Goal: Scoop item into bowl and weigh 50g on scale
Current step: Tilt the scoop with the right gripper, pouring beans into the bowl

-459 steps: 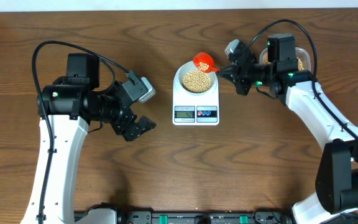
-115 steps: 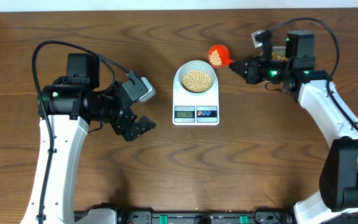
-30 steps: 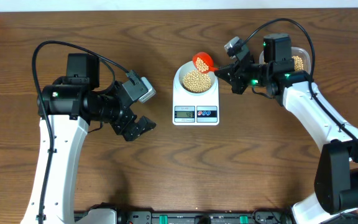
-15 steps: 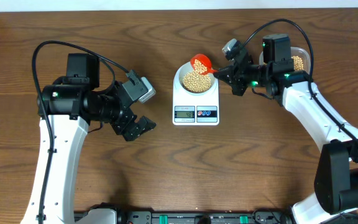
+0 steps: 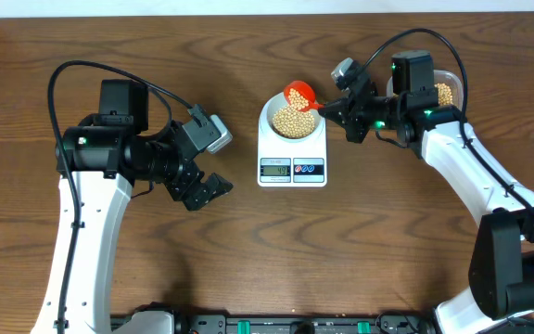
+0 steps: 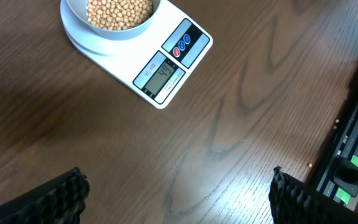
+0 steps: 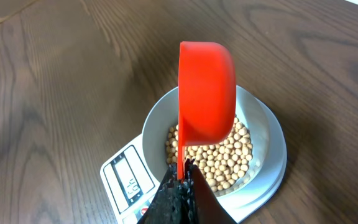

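The pale bowl (image 5: 291, 119) full of tan beans (image 5: 291, 121) sits on the white scale (image 5: 292, 168) at the table's middle. My right gripper (image 5: 327, 109) is shut on the handle of a red scoop (image 5: 302, 94), which is tilted on its side over the bowl's right rim. In the right wrist view the scoop (image 7: 206, 90) hangs above the beans (image 7: 225, 158) in the bowl (image 7: 271, 134), with the scale's display (image 7: 127, 179) at lower left. My left gripper (image 5: 209, 189) is open and empty, left of the scale. The left wrist view shows the bowl (image 6: 114, 25) and the scale (image 6: 166, 68).
A clear tub (image 5: 445, 93) holding more beans stands behind my right arm at the right back. A black rail with equipment (image 5: 286, 325) runs along the table's front edge.
About four seconds ago the scoop was level and full, right of the scale. It has moved over the bowl and tipped. In the last half second nothing has visibly moved.
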Controlling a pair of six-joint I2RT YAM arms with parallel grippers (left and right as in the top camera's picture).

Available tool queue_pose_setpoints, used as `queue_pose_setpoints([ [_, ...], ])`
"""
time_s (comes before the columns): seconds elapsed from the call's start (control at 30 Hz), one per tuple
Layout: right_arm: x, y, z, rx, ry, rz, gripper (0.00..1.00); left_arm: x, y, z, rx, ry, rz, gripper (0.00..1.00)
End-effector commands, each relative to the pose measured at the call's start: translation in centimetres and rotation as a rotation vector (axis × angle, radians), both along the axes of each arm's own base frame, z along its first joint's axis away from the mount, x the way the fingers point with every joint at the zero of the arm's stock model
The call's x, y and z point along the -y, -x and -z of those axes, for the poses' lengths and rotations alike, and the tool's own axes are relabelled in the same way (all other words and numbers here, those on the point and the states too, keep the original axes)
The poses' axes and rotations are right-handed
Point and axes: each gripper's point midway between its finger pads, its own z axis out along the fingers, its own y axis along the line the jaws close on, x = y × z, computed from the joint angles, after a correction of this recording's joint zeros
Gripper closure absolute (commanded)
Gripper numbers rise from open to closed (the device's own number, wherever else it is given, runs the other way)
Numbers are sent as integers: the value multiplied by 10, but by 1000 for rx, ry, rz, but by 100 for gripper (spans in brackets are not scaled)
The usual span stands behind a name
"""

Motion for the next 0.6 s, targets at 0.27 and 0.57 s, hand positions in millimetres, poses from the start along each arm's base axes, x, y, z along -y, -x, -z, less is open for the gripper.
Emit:
queue_pose_setpoints([
  [0.27, -8, 9, -17, 44, -38, -54, 99, -1, 1, 0, 5, -5, 6, 5],
  [0.57, -6, 6, -14, 50, -16, -35, 99, -1, 1, 0, 4, -5, 6, 5],
])
